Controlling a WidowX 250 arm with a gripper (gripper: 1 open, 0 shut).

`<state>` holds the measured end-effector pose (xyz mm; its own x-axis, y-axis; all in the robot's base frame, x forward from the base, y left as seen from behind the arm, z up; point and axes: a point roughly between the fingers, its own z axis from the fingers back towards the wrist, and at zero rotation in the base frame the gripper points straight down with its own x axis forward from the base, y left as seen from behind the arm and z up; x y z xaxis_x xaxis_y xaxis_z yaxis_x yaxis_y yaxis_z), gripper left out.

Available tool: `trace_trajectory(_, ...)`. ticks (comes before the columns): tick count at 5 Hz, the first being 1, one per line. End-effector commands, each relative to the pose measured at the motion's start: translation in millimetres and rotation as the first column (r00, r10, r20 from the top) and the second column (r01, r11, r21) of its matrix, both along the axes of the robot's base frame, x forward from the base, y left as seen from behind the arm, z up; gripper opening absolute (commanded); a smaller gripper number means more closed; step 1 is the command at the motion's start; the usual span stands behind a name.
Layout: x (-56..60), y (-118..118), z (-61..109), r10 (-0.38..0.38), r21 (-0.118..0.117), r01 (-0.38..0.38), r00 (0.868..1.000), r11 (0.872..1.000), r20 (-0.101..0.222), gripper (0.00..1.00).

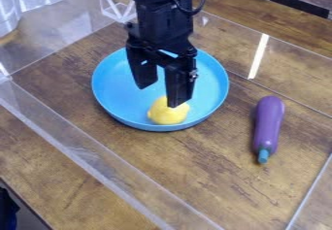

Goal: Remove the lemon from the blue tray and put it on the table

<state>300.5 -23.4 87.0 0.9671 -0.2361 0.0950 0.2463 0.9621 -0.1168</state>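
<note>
Yellow lemon (168,111) lies inside blue tray (115,97) on wooden table (91,176); above the tray, black gripper (165,86) has its fingers wide apart.

So the lemon (166,112) can be seen sitting in the blue tray (115,97), pretty close to the near rim. It's bright yellow, smooth and kinda oval, with its upper part partly covered from view. The tray is round, shallow and plain blue, laid flat on the table (195,180), which is made of brown wood with visible grain and some shiny reflections.
</note>
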Motion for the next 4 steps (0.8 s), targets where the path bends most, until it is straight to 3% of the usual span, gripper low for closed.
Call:
trace_trajectory(1,11.4,7,6.7,0.022,0.006,-0.022,0.998,1.000,0.051,1.00)
trace_trajectory(4,21.7,4,-18.7,0.008,0.036,-0.009,0.999,0.999,0.038,1.00)
